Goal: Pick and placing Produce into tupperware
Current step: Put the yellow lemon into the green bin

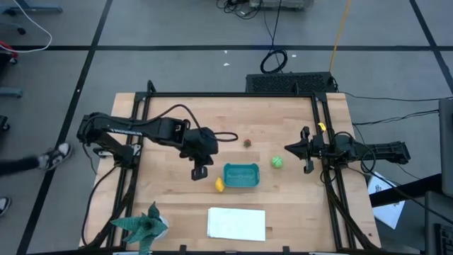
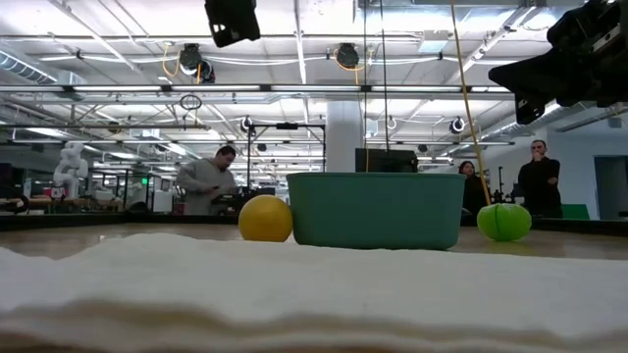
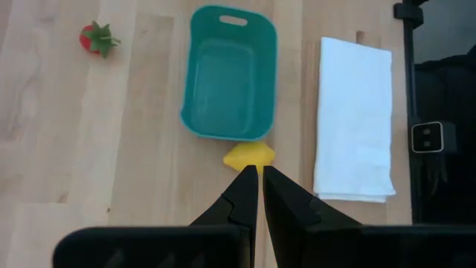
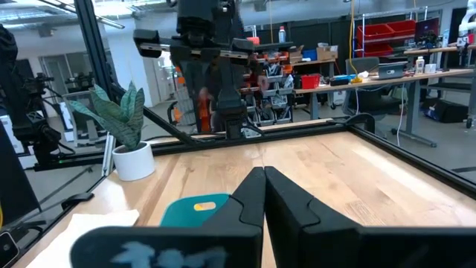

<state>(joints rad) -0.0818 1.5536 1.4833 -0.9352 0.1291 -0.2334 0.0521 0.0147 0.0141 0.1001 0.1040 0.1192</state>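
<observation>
The teal tub (image 1: 241, 176) stands on the wooden table, also in the left wrist view (image 3: 229, 74) and the low view (image 2: 376, 209). The yellow lemon (image 1: 220, 185) (image 3: 249, 155) (image 2: 265, 218) lies on the table against the tub's left end. The green round piece (image 1: 277, 162) (image 2: 503, 222) lies right of the tub. The dark red piece (image 1: 248, 142) (image 3: 97, 39) lies beyond the tub. My left gripper (image 1: 200, 172) (image 3: 260, 170) is shut, raised above the table left of the lemon. My right gripper (image 1: 290, 148) (image 4: 263, 173) is shut, raised right of the green piece.
A white folded sheet (image 1: 236, 223) (image 3: 353, 119) lies near the table's near edge. A green spiky plant in a white pot (image 1: 145, 227) (image 4: 123, 126) stands at the near left corner. Black frame rails (image 1: 322, 142) run along the table's sides. People stand in the room behind (image 2: 211, 181).
</observation>
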